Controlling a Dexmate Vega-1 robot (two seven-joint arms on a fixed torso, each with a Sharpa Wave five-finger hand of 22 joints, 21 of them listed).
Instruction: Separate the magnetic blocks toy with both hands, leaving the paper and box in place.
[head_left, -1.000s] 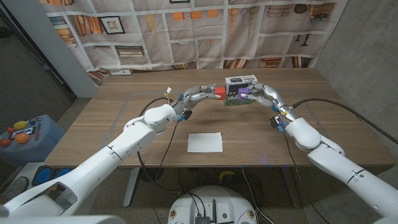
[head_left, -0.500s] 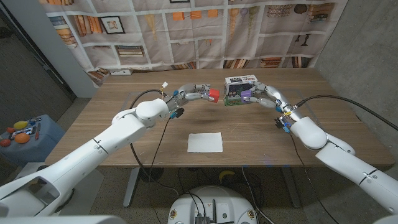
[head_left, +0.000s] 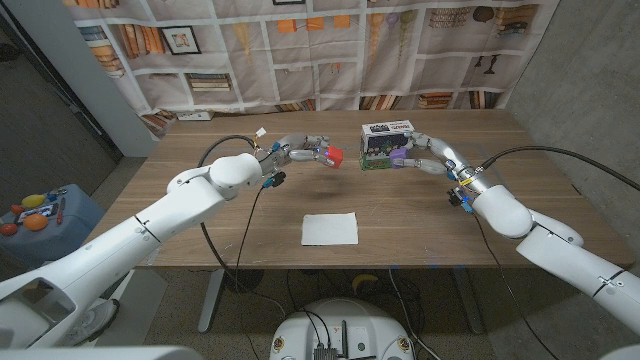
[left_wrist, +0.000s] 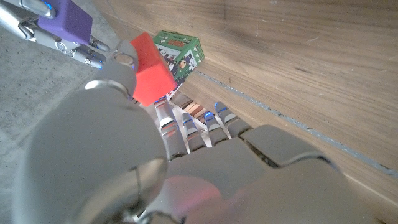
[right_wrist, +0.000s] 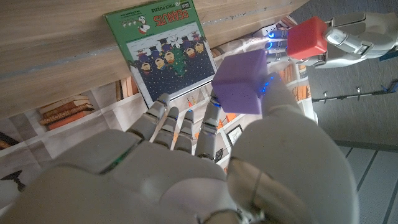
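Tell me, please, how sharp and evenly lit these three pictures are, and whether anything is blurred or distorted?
Head view: even soft light, sharp throughout, red block and purple block small but clear. Left wrist view: left hand close and soft-focused, wood grain crisper. Right wrist view: box print readable, right hand looming large, slightly blurred.

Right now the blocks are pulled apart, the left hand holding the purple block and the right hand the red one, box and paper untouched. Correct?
Colours are swapped. The head view shows the left hand holding the red block and the right hand the purple block. The blocks are apart; the box and paper lie on the table.
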